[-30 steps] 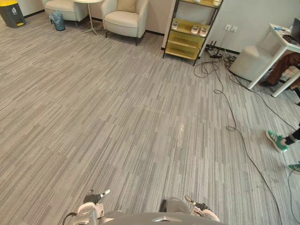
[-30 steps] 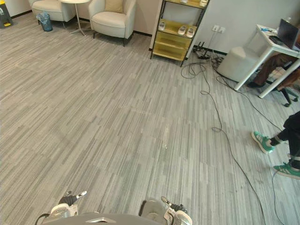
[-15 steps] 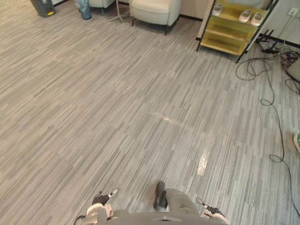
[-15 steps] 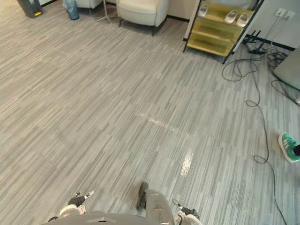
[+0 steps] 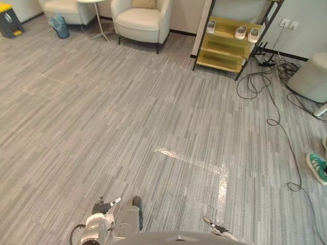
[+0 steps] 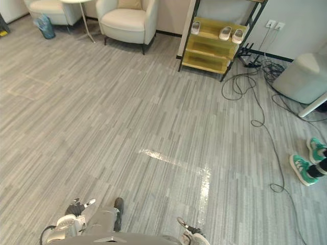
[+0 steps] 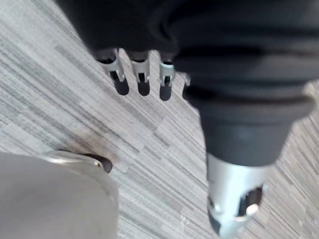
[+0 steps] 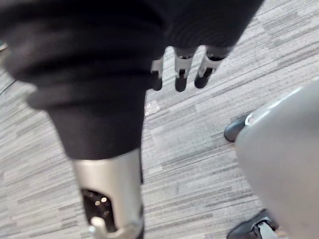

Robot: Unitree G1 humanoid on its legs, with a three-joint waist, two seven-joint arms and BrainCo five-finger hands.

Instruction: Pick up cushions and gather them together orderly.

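Our left hand [image 5: 101, 207] and right hand [image 5: 215, 225] hang open and empty. The nearest cushion [image 5: 144, 3] sits on an armchair [image 5: 138, 21] at the floor's [image 5: 117, 117] far edge. Loose cables [image 5: 276, 109] along the right edge could trip us if we drift that way.

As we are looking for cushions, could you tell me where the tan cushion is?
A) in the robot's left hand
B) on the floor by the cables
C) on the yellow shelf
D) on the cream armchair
D: the tan cushion stands against the back of the cream armchair.
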